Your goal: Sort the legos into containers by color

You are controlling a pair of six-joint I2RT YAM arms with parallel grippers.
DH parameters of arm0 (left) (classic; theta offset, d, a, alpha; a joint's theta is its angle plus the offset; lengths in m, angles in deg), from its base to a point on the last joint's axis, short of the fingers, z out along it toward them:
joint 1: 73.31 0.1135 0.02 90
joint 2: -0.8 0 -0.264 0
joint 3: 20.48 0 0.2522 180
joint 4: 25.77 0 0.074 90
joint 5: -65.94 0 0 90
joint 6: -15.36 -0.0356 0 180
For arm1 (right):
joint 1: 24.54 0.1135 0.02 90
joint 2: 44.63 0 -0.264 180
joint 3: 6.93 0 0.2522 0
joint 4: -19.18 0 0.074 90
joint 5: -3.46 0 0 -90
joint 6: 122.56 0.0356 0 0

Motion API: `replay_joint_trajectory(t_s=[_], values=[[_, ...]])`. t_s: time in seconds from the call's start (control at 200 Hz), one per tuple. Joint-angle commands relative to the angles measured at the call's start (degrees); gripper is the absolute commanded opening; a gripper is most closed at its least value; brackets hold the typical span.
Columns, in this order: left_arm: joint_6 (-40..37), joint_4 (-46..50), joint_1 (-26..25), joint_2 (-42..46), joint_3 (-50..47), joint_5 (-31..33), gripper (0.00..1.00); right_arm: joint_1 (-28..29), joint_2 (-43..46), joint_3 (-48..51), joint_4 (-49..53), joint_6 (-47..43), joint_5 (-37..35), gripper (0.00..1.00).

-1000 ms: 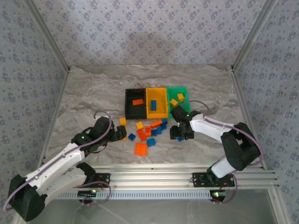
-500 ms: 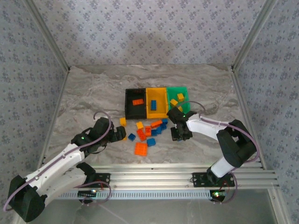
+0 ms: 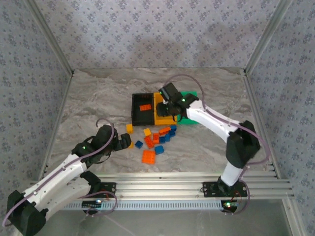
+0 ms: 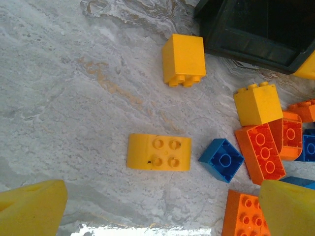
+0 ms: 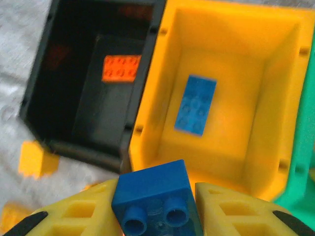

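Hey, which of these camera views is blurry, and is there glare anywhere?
Right wrist: the black bin and yellow-orange bin are smeared by blur, while the blue brick clamped in the right gripper looks crisp. Left wrist: sharp, with a blown-out white strip on the table at the bottom edge. Top external: evenly lit, soft shadows.

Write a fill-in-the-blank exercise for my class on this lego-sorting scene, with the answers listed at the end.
The held brick in the right gripper is ____ in colour.
The lone brick lying in the black bin is ____.
The flat blue brick lies inside the ____ bin.
The left gripper, above a yellow brick, has its jaws ____.
Missing words: blue; orange; yellow; open.
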Motion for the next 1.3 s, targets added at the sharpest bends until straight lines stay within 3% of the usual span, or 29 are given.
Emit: replay_joint_trajectory(t_s=[0.0,0.2,0.305,0.415,0.575,0.939,1.109,1.294], values=[[0.43,3.07,0.46,1.55,-0.55,1.11,0.99,-2.65,-6.47,-5.02,1.71,0.28,-2.82,0.40],[1.13,3.34,0.59,2.50,-1.54,1.58,0.99,-4.50,-13.44,-11.57,3.65,1.08,-3.97,0.43],[1.13,3.69,0.56,2.51,-1.69,1.61,0.99,-5.27,-15.42,-13.85,4.75,1.80,-3.60,0.60],[1.06,3.79,0.60,2.72,-1.72,1.42,1.00,-5.60,-14.69,-14.31,4.43,2.40,-2.87,0.69],[0.68,3.70,0.66,3.20,-1.62,1.36,1.00,-5.49,-10.31,-12.75,3.49,3.01,-2.80,0.71],[-3.63,0.00,0.61,0.39,-0.21,-1.06,0.99,-2.60,8.25,9.37,-4.72,5.09,-0.31,0.70],[-7.50,-2.09,-0.21,-9.50,2.76,-2.86,0.98,-2.16,13.03,17.51,-5.61,6.09,-0.70,0.70],[-9.98,-5.19,-4.15,-21.61,5.71,0.19,0.95,-2.75,15.84,23.07,-6.06,7.19,-1.11,0.70]])
